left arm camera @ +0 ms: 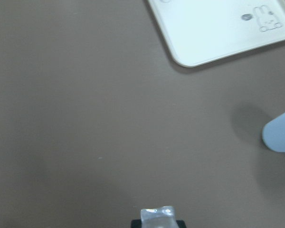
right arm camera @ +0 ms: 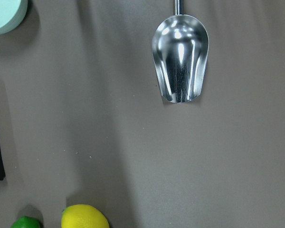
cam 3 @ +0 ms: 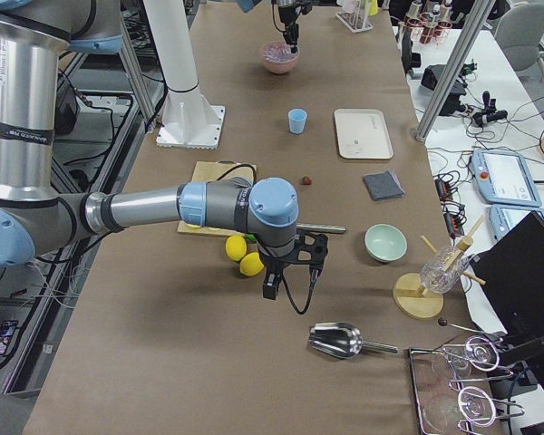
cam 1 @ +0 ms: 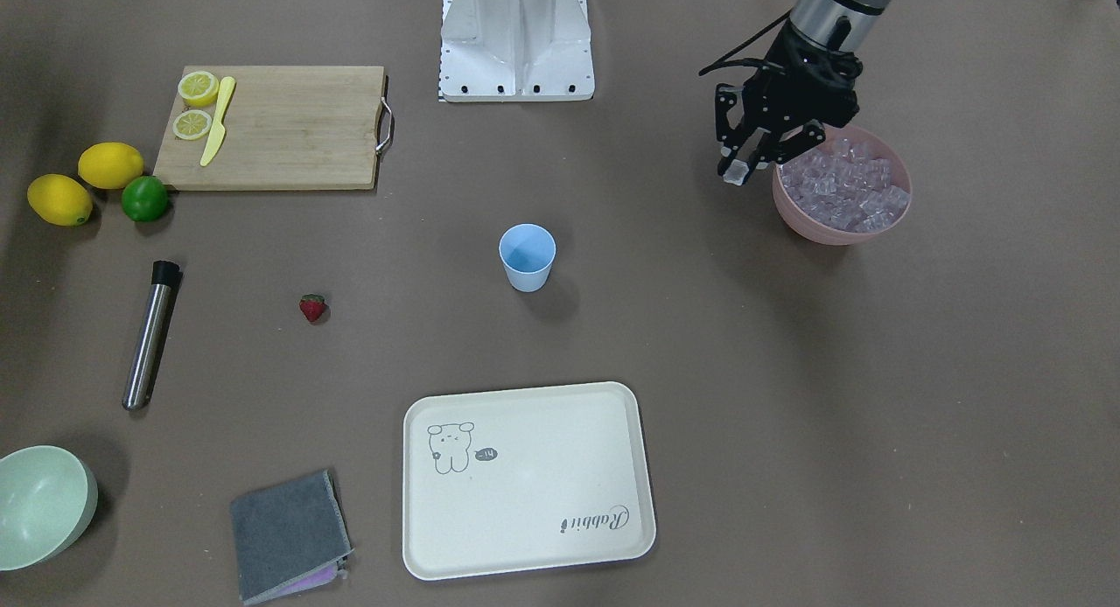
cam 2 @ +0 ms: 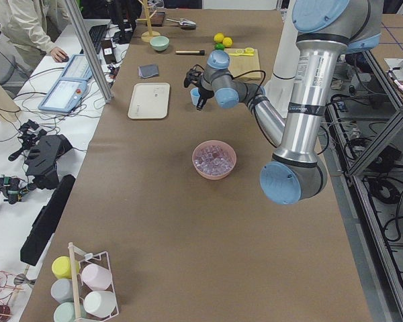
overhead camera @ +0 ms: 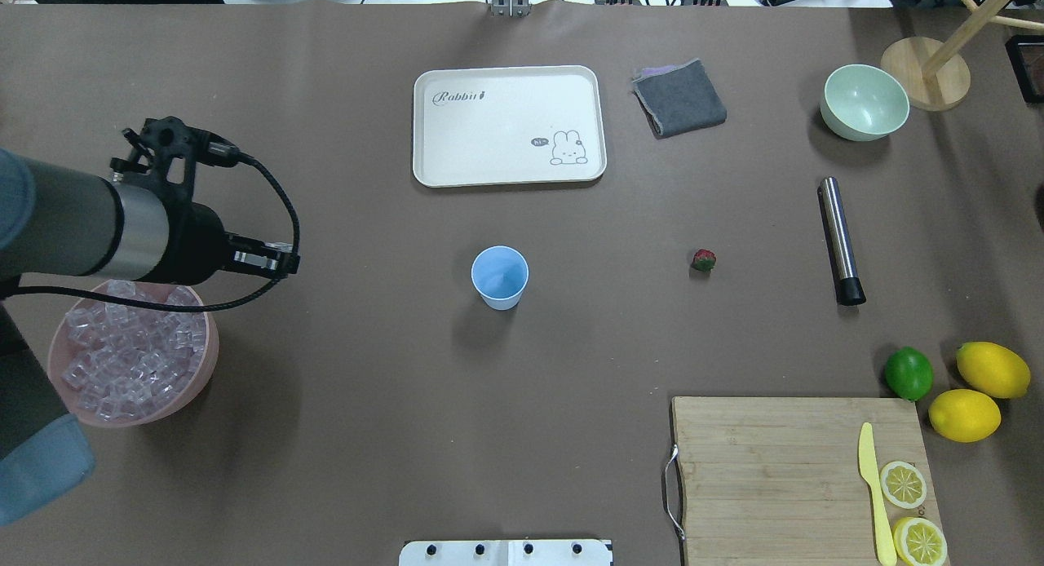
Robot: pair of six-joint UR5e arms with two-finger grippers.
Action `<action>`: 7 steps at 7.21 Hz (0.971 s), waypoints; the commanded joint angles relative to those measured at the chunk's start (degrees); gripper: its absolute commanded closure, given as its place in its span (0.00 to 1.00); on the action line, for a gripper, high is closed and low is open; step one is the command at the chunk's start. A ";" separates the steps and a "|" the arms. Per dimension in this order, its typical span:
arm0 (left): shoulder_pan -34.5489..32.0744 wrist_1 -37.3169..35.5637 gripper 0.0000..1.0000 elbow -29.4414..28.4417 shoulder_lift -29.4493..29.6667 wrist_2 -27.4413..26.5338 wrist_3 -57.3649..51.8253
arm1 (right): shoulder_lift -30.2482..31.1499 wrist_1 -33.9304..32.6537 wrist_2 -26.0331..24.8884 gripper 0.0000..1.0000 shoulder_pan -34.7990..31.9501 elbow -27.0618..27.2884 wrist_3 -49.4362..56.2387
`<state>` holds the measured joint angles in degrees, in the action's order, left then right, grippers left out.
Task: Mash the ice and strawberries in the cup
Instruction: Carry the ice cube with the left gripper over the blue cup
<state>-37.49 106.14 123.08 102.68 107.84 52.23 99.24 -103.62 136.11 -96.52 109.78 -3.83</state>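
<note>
Front view: one ice cube [left arm camera: 156,217] clamped in my left gripper [cam 1: 735,171], held above the bench [cam 1: 700,345] just beside the pink bowl [cam 1: 818,226] heaped with ice [cam 1: 844,191]. Farther out, cup [cam 1: 528,257] upright mid-bench, well apart from me; strawberry [cam 1: 312,307] lies beyond it. For my right gripper [cam 3: 270,288], open or closed, I cannot tell.

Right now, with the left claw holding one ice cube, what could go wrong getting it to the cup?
The left claw pinches the cube at its very tip; slick ice may slip out over the table. The cup is narrow and stands empty, so a low pass could knock it over, or the drop could miss.
</note>
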 commanded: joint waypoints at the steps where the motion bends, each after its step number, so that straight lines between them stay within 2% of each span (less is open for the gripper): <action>1: 5.13 -0.32 1.00 -2.48 5.23 -4.99 0.77 | -0.01 0.00 0.21 0.00 0.01 -0.18 -0.04; 6: 10.13 -0.23 1.00 -5.56 9.71 -6.23 0.59 | -0.01 0.00 0.38 0.00 0.01 -0.09 -0.13; 7: 13.11 -0.23 1.00 -8.79 13.65 -11.46 0.68 | -0.01 0.00 0.30 0.00 0.01 0.17 -0.13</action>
<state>-27.34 105.93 117.01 112.76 100.53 52.86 99.20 -103.62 136.47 -96.50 109.72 -3.95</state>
